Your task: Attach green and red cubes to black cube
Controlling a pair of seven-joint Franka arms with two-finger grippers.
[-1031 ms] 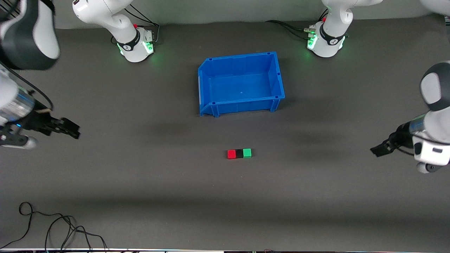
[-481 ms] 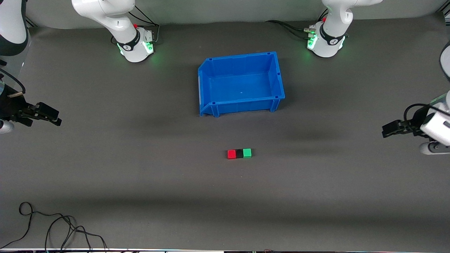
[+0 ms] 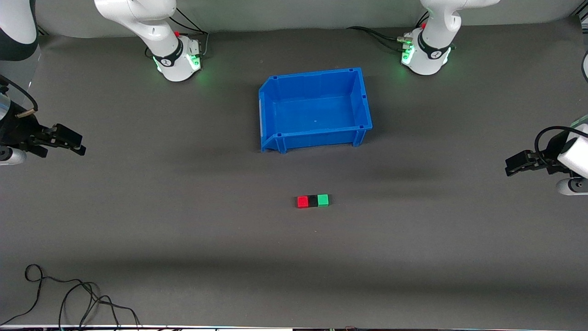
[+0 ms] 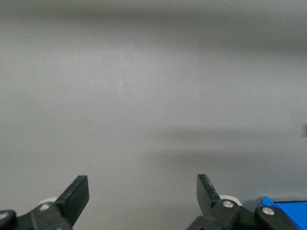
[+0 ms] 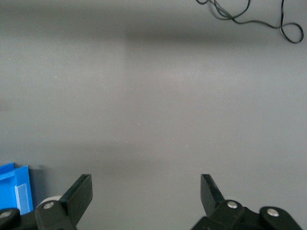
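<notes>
The red cube (image 3: pixel 302 202), the black cube (image 3: pixel 313 201) and the green cube (image 3: pixel 323 200) sit in a touching row on the grey mat, nearer to the front camera than the blue bin (image 3: pixel 363 99). The black cube is in the middle. My left gripper (image 3: pixel 511 166) is open and empty, up over the mat at the left arm's end of the table. My right gripper (image 3: pixel 76 143) is open and empty over the mat at the right arm's end. Each wrist view shows open fingers over bare mat, left (image 4: pixel 142 189) and right (image 5: pixel 146 189); no cubes show there.
The blue bin stands empty between the two arm bases and the cubes. A corner of it shows in the left wrist view (image 4: pixel 288 209) and in the right wrist view (image 5: pixel 14 189). A black cable (image 3: pixel 69 296) lies on the mat near the front edge at the right arm's end.
Both arms have drawn back from the middle toward their own ends of the table and risen. The three cubes have not moved.
</notes>
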